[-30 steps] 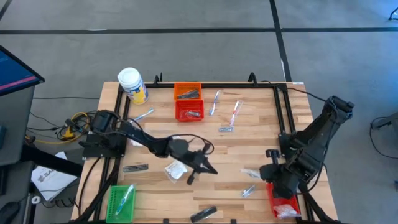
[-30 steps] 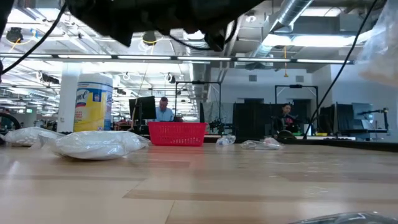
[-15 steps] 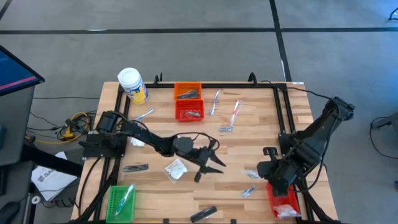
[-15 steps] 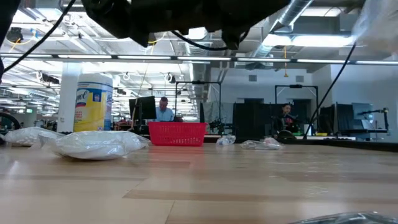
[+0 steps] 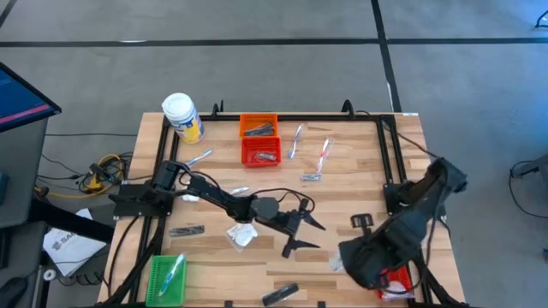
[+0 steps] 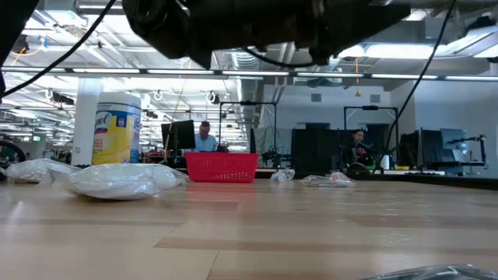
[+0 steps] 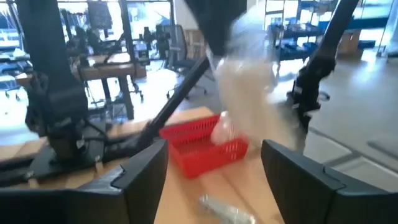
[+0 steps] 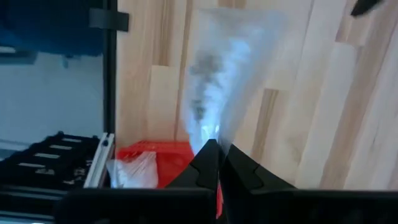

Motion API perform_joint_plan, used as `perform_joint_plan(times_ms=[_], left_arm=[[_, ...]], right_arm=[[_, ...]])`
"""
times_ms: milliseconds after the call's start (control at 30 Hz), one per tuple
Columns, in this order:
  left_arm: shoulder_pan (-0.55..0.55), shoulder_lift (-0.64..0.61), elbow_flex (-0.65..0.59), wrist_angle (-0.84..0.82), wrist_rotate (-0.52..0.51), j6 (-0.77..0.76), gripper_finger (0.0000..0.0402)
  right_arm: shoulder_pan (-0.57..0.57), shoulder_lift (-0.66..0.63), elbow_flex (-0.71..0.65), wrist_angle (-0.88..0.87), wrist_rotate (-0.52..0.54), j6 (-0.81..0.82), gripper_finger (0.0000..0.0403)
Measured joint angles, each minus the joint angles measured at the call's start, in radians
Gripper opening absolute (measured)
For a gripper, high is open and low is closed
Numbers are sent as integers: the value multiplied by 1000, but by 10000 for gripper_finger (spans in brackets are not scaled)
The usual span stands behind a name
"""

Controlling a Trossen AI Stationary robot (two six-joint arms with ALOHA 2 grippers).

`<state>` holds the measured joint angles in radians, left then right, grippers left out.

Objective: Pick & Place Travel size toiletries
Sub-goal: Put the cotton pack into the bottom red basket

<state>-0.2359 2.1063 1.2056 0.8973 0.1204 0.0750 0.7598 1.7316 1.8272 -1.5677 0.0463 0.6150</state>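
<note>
Red plastic catches the eye: in the high view a red basket (image 5: 396,282) sits at the table's near right corner, and the right gripper (image 5: 366,267) hangs just beside it, the arm folded low over that corner, probably to pass what it carries to the left gripper. The left gripper (image 5: 301,233) reaches out over mid-table with its jaws spread and nothing between them, a crumpled white packet (image 5: 241,233) lying just behind it on the wood. Other toiletries lie scattered across the boards. The low view shows dark arm bodies overhead and white packets (image 6: 117,179) resting on the table, near a big white jar (image 6: 117,128). From the left wrist view, open fingers (image 7: 146,177) frame the far red basket and a clear packet (image 7: 245,87) dangling above it. The right wrist view confirms the grip: fingertips (image 8: 214,163) pinched tight on that clear packet, hanging over bare wood beside the basket rim.
</note>
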Motion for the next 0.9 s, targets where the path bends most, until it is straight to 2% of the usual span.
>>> perform_joint_plan(times_ms=[400,667,900], left_arm=[[-35,0,5,4,29,-1,247],[-18,0,5,-10,-44,-1,242],[-13,0,5,-26,-45,-4,241]], right_arm=[[-120,91,1,-3,-19,-50,0],[-154,89,1,-4,-13,-68,0],[-175,89,1,-3,-5,-76,0]])
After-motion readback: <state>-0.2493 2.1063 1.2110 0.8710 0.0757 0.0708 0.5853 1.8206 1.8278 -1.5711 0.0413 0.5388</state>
